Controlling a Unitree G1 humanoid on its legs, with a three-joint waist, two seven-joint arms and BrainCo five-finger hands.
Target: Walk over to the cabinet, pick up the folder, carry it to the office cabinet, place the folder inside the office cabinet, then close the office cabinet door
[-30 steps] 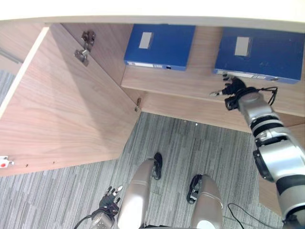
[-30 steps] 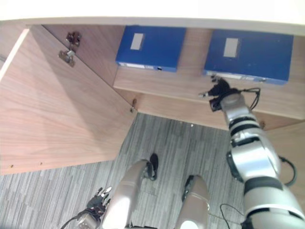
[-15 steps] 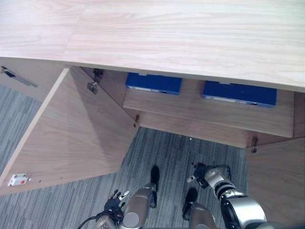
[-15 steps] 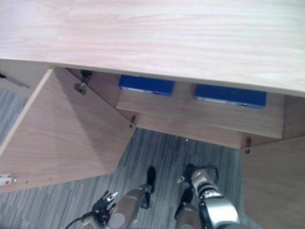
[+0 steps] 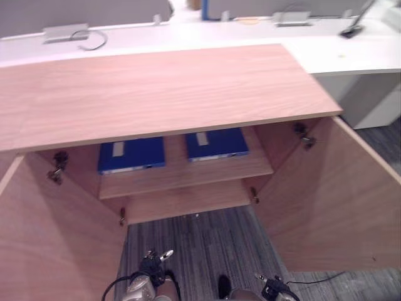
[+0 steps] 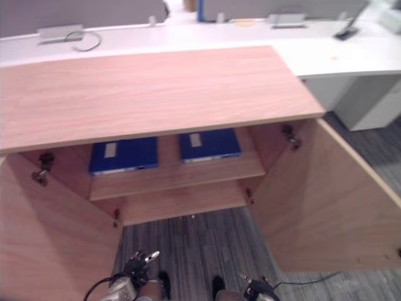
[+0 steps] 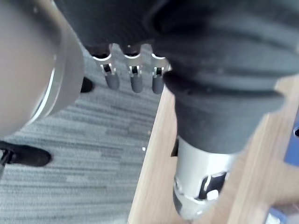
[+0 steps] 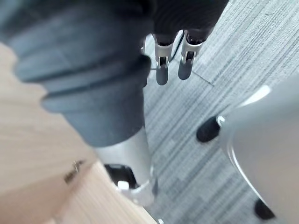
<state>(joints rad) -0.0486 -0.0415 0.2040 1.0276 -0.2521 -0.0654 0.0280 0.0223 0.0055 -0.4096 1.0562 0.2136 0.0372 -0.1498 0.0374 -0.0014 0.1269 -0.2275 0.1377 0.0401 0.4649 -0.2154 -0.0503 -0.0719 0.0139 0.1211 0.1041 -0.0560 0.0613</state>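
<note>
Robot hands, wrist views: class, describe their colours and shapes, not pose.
The left robot hand and right robot hand match: silver fingers with dark rounded tips, a thicker silver thumb set apart, and a dark ribbed cover over back and wrist.

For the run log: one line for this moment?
left blue folder, right blue folder: on shelf | cabinet doors: open | left hand: open, empty | right hand: open, empty

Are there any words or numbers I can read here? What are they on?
No text here can be read.
The left label, on the left folder: too small to read.
The right label, on the right folder: too small to read.
</note>
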